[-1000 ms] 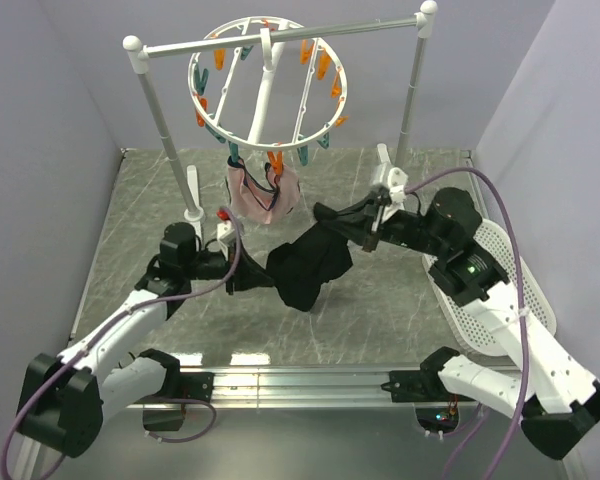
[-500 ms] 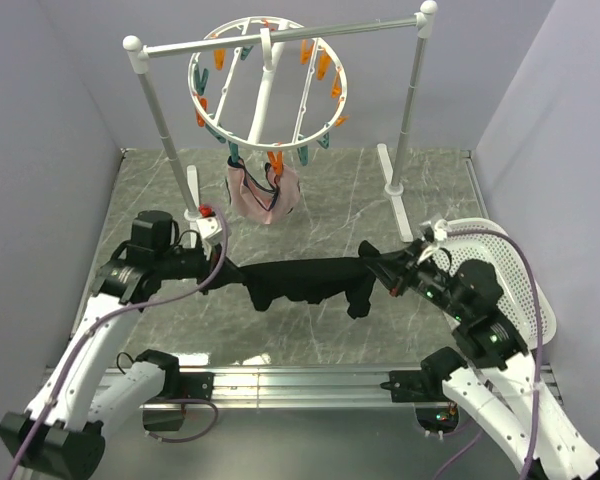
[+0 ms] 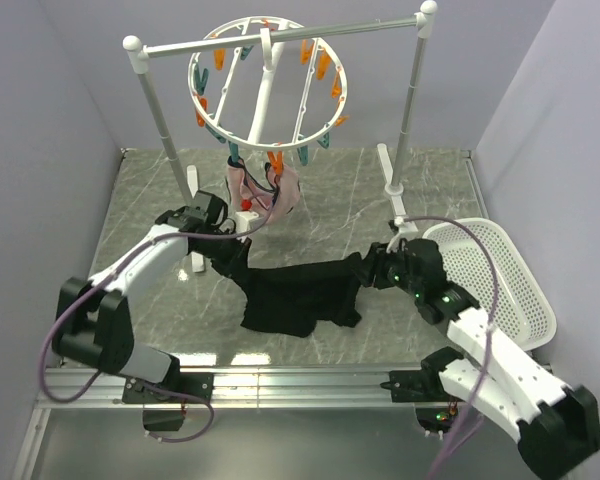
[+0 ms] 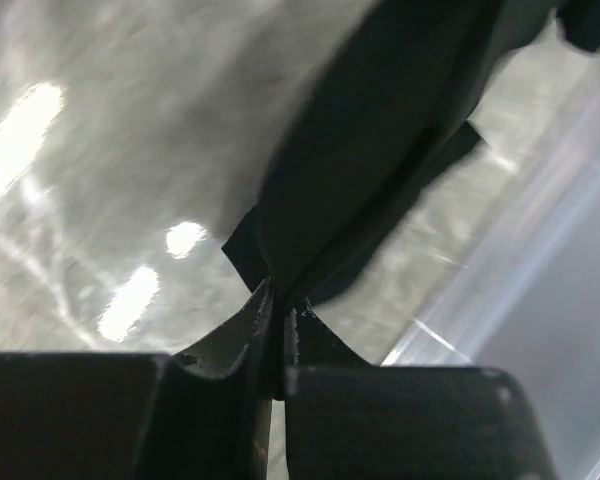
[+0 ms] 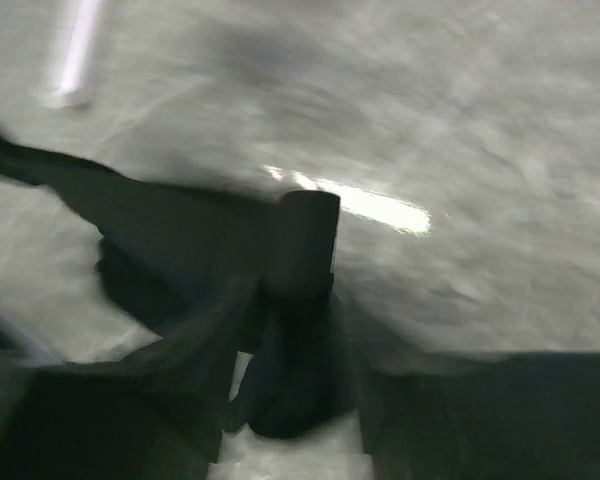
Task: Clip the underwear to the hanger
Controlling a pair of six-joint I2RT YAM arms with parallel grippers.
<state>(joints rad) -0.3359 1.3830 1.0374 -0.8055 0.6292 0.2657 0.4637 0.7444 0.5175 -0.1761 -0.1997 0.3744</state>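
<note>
Fabric: underwear (image 3: 305, 295) reads as soft, light, limp black cloth. I expect no stiffness, a sag wherever it is unsupported, and little risk of damage.
Location: it is strung between the two grippers. Its bulk droops ahead of and below the left gripper (image 3: 220, 250) and lies at least partly on the table (image 3: 420, 200).
Left gripper: the jaws are nearly together, pinching a thin fold at the cloth's end. The wrist view shows the fabric running away from the fingertips.
Right gripper: the right gripper (image 3: 372, 268) meets the opposite end of the cloth. Its wrist view is blurred, with one finger (image 5: 310, 240) over dark fabric, so I cannot tell whether it grips.
Hold: the waistband or a hem looks best, since a doubled edge should slip less than a single layer. Corners set well apart would keep an edge taut for a clothespin.
Hanger: the hanger (image 3: 263, 100) hangs from the rail stand (image 3: 280, 35), up and beyond both grippers. A pink garment (image 3: 263, 200) is already clipped under its near rim, just beyond the left gripper.
Surface: the table is grey, marbled and glossy with bright glare. It is probably slick, so the cloth should slide freely.
Room: pale lilac walls (image 3: 50, 150) close in three sides. A white basket (image 3: 500, 270) lies beside the right arm, on its outer side.
</note>
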